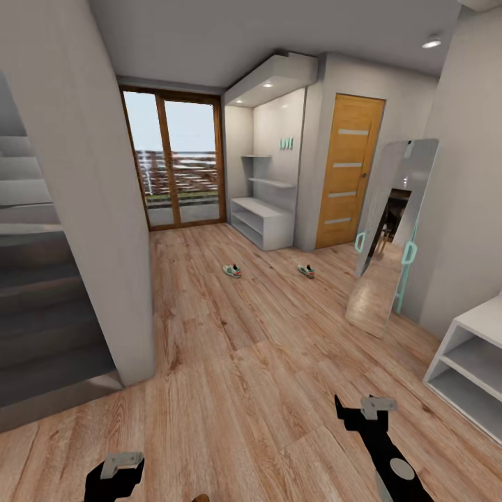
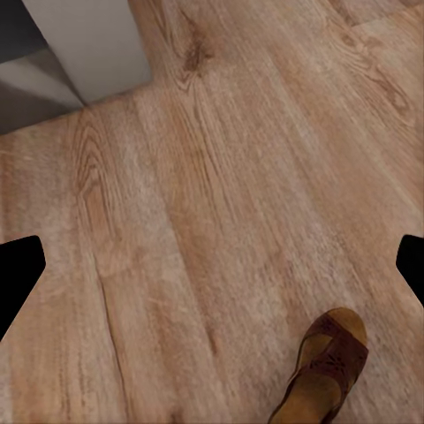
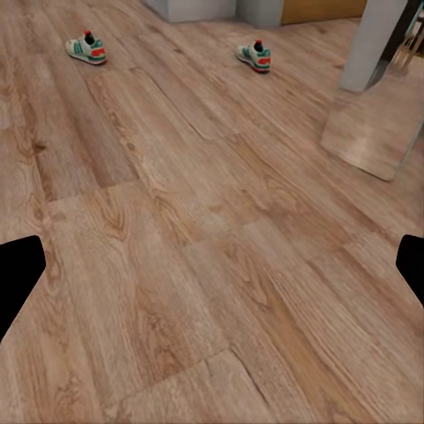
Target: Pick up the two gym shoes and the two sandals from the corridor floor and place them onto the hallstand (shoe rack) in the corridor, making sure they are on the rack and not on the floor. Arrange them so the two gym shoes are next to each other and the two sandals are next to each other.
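Note:
Two gym shoes lie apart on the corridor floor (image 1: 230,348), the left one (image 1: 233,270) and the right one (image 1: 306,271), both well ahead of me. The right wrist view shows them far off (image 3: 87,49) (image 3: 254,55). One brown sandal (image 2: 331,362) lies on the planks close under my left gripper (image 2: 212,274), which is open and empty. Its toe (image 1: 201,498) peeks in at the head view's lower edge. My left gripper (image 1: 115,473) and right gripper (image 1: 359,410) hang low over bare floor. The right gripper (image 3: 212,274) is open. The hallstand (image 1: 263,219) stands at the far wall.
A staircase (image 1: 42,293) and a white pillar wall (image 1: 104,230) close off the left. A tall mirror (image 1: 390,237) leans at the right, with a white open shelf unit (image 1: 467,362) nearer me. A wooden door (image 1: 348,171) and glazed balcony doors (image 1: 174,160) lie beyond.

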{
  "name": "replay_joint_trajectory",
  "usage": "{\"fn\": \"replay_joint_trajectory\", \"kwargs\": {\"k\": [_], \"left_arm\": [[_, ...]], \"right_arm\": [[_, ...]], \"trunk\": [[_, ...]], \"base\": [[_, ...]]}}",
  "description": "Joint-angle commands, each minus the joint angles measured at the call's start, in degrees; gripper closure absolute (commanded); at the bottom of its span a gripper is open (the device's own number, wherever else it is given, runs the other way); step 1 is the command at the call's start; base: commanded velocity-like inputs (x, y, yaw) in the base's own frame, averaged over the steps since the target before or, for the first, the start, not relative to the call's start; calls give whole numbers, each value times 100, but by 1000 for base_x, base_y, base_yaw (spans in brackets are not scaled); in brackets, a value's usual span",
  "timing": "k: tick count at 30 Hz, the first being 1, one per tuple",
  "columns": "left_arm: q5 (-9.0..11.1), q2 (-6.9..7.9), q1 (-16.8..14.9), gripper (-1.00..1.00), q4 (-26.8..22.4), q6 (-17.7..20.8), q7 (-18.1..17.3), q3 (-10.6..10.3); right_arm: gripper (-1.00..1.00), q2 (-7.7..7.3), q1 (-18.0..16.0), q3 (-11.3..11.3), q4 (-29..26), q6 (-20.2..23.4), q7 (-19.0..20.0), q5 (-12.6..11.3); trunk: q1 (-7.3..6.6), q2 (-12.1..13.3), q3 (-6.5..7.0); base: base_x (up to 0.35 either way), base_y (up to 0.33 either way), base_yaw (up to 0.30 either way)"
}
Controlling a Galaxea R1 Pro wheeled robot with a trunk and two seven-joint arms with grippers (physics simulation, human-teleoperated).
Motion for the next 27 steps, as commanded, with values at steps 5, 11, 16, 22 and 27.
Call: {"fn": "replay_joint_trajectory", "kwargs": {"k": [5, 11, 16, 22, 27], "left_arm": [[2, -6, 6, -100, 5, -31, -8, -1], [-4, -4, 7, -100, 3, -37, -8, -57], [2, 2, 3, -100, -11, -45, -8, -103], [9, -6, -2, -100, -48, -43, -8, -116], [13, -12, -11, -100, -54, -35, -8, -112]], "right_arm": [[-100, 2, -17, -2, 1, 10, 8, 7], [-100, 6, -22, -1, 10, 25, 8, 13], [-100, 7, -22, -1, 2, 31, 9, 4], [-100, 7, -23, -3, -4, 36, 9, -8], [-100, 4, -23, -8, -13, 39, 9, -13]], "trunk": [[0, -3, -6], [0, -3, -6], [0, -3, -6], [43, -83, -42], [153, -284, -131]], "base": [[0, 0, 0], [0, 0, 0], [0, 0, 0], [0, 0, 0], [0, 0, 0]]}}
